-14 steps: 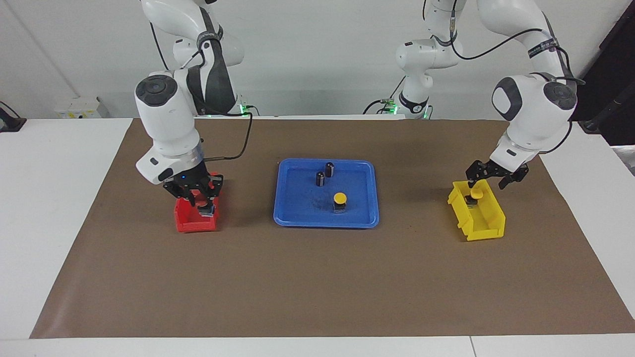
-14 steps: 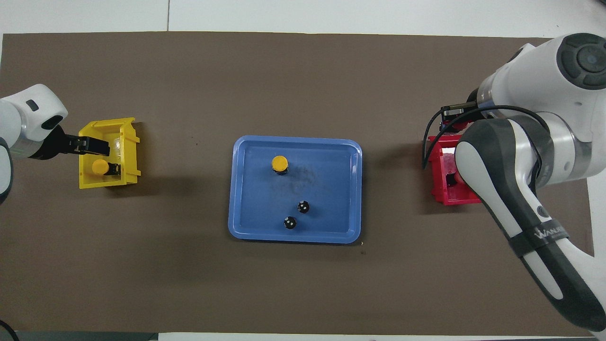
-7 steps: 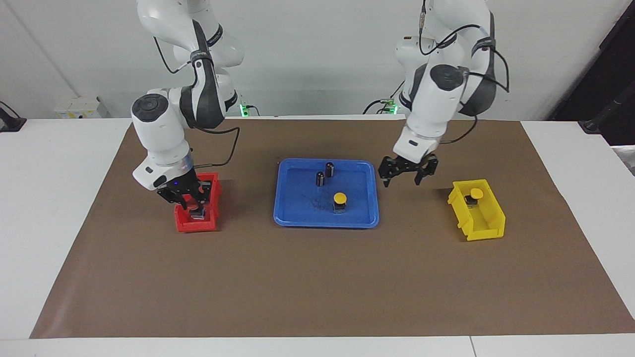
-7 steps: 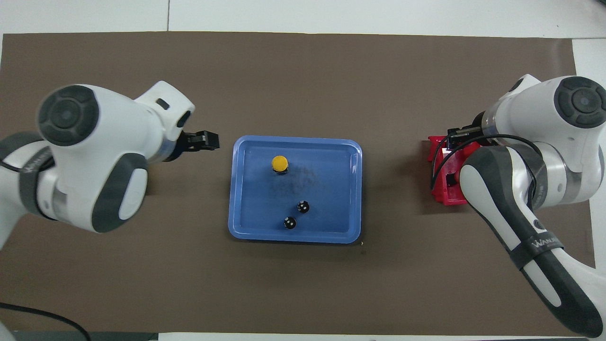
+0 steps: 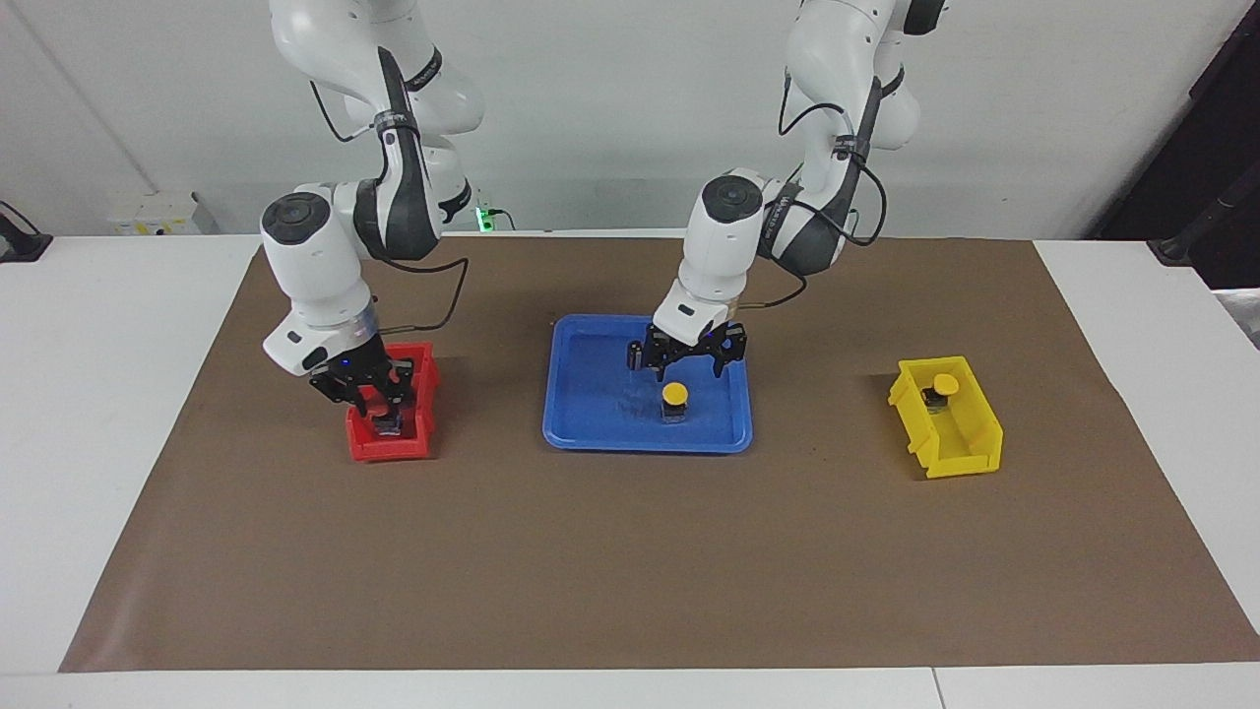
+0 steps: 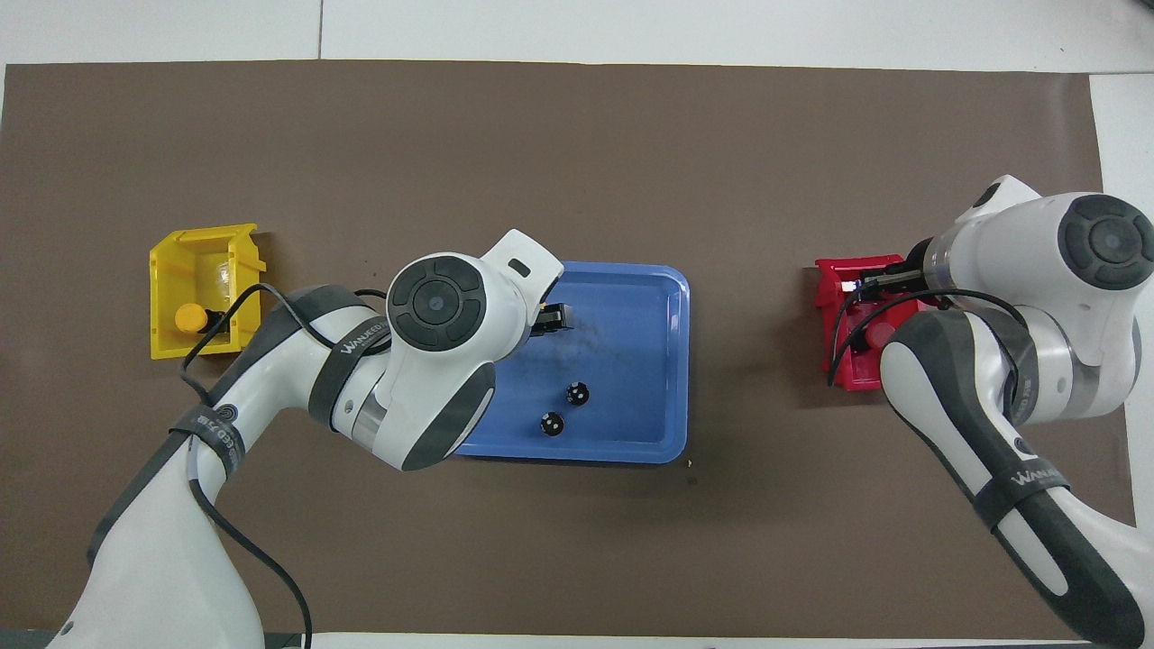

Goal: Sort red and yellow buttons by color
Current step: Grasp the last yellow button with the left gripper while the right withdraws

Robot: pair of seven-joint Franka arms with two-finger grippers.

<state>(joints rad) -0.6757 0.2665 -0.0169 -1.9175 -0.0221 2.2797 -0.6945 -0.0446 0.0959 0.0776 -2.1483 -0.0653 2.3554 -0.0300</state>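
The blue plastic tray at the middle of the brown mat holds one yellow-capped push button on a black base and two small dark cylinders, which stand nearer to the robots. The left gripper hangs with spread fingers over this button, apart from it. The yellow plastic bin holds the other yellow button. The right gripper is low in the red plastic bin; I cannot tell its fingers. A red cap shows there.
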